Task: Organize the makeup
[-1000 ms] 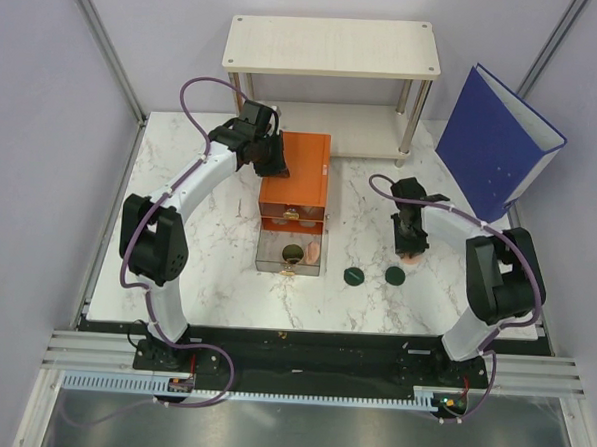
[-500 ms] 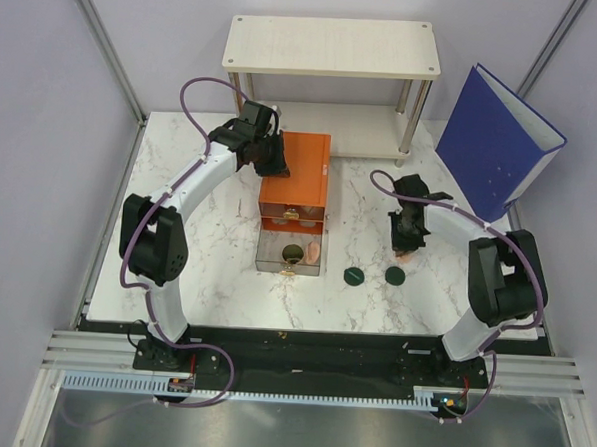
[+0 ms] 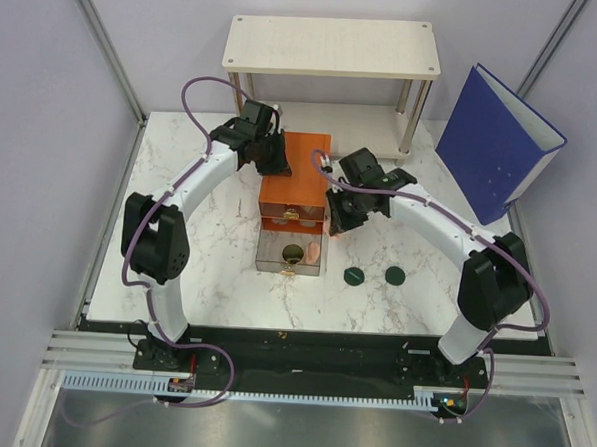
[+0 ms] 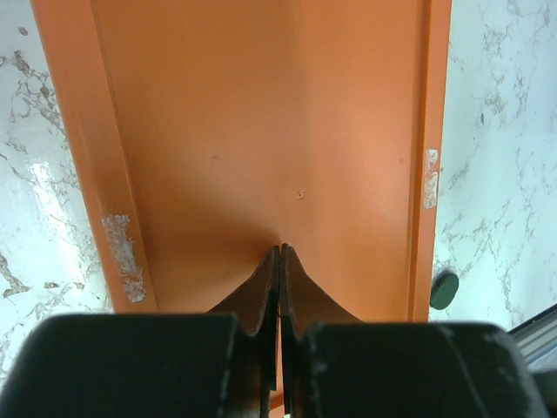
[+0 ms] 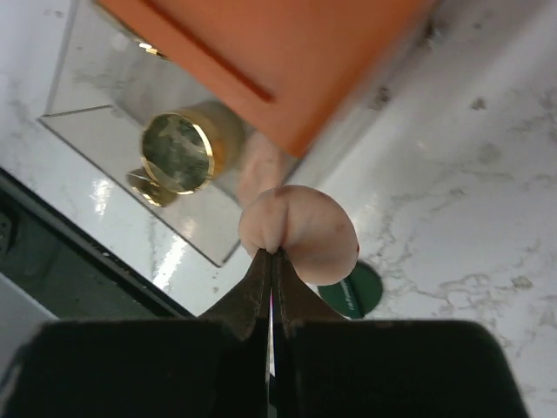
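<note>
My right gripper [image 5: 274, 252] is shut on a peach-pink disc [image 5: 300, 226], pinching its edge and holding it in the air beside the open bottom drawer [image 3: 273, 260] of the orange box [image 3: 296, 178]. The drawer holds a round gold compact [image 5: 178, 152], also in the top view [image 3: 293, 252], and a second peach-pink disc [image 3: 314, 251]. Two dark green discs [image 3: 354, 276] [image 3: 395, 277] lie on the marble to the drawer's right. My left gripper [image 4: 279, 248] is shut and empty, its tips touching the orange box's top. The tube and the grey stick are out of view.
A cream two-level shelf [image 3: 332, 47] stands at the back. A big blue binder [image 3: 495, 139] leans at the back right. The marble tabletop [image 3: 196, 268] stretches left of the box.
My right gripper lifted the peach-pink disc from the marble at the right and carried it left to the orange box's open drawer. The left arm has not moved.
</note>
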